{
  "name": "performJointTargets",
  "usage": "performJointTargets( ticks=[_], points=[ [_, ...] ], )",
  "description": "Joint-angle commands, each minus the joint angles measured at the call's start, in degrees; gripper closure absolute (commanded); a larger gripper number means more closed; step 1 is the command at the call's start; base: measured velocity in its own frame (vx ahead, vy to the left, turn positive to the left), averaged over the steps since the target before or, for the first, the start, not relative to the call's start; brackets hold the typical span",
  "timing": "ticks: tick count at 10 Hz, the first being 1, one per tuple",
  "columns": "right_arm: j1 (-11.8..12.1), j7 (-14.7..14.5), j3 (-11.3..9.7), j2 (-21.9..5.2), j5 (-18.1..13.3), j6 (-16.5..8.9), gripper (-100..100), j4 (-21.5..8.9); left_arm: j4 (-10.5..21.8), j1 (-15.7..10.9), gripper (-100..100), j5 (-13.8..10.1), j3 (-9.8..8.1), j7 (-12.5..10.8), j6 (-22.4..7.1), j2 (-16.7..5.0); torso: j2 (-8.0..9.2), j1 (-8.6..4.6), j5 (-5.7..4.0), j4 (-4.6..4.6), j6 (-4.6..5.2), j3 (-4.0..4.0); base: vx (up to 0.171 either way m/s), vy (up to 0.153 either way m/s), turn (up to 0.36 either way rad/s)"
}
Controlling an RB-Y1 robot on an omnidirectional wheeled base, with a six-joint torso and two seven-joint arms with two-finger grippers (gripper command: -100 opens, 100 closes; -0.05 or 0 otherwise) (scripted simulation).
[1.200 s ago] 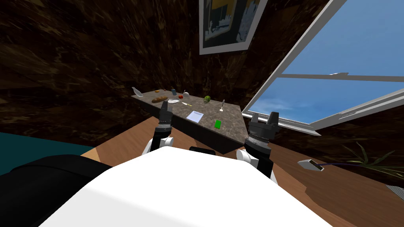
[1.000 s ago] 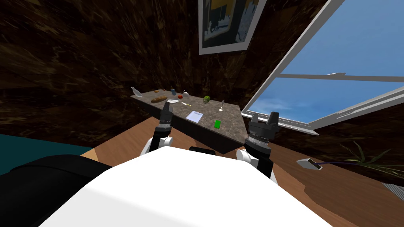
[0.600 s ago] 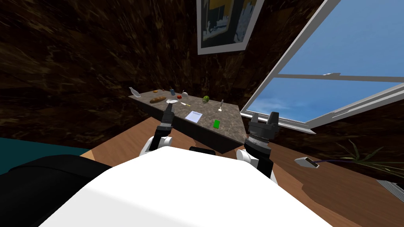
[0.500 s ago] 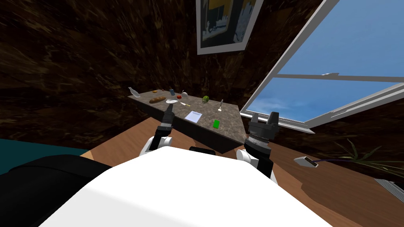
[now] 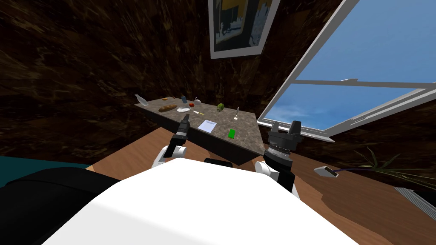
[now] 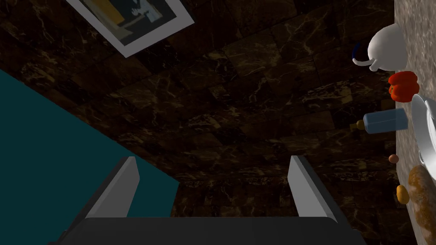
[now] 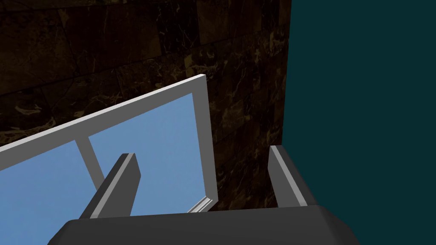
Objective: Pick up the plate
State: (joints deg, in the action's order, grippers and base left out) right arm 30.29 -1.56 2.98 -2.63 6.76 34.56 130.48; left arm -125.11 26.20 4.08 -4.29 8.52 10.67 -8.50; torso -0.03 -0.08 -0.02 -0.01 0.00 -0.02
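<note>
A long table with a speckled grey-brown stone top [image 5: 245, 134] stands against a dark marbled wall. Toward the table's left end lies a brown bread loaf [image 5: 167, 108]. Just beside it is a small round white dish [image 5: 183, 109], flat on the stone near the table's front edge. The left gripper [image 5: 184, 123] hangs at that front edge, just short of the dish, with its two grey fingers spread wide and empty. In its wrist view the dish lies off to one side of the fingers, not between them. Nearer the table's middle lie the pale square plate and a flat green block [image 5: 231, 133]. Beyond the table's right end the right gripper [image 5: 284, 126] is held up, its fingers also wide apart and empty. The task appears to be at the approach: nothing is gripped, and lining up on the plate's rim, closing and lifting all remain.
</note>
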Motion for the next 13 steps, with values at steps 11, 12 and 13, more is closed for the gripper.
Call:
performJointTargets(
  ticks=[11,12,13],
  points=[
    [0.0,0.0,0.0,0.0,0.0,0.0,0,0.0,5.3,-2.2,-100,-0.6,-0.39,-0.6,-15.4,0.1,0.01,0.02,0.01,0.00,-0.01,0.01,0.007,-0.019,-0.031],
    [0.0,0.0,0.0,0.0,0.0,0.0,0,0.0,5.7,-2.5,-100,-0.6,-0.44,-0.6,-16.7,0.0,0.01,0.03,0.00,0.00,0.00,0.01,0.007,-0.019,-0.030],
    [0.0,0.0,0.0,0.0,0.0,0.0,0,0.0,6.1,-2.7,-100,-0.7,-0.49,-0.7,-18.0,-0.1,0.01,0.02,0.00,0.00,-0.01,0.00,0.005,-0.020,-0.032]
  ],
)
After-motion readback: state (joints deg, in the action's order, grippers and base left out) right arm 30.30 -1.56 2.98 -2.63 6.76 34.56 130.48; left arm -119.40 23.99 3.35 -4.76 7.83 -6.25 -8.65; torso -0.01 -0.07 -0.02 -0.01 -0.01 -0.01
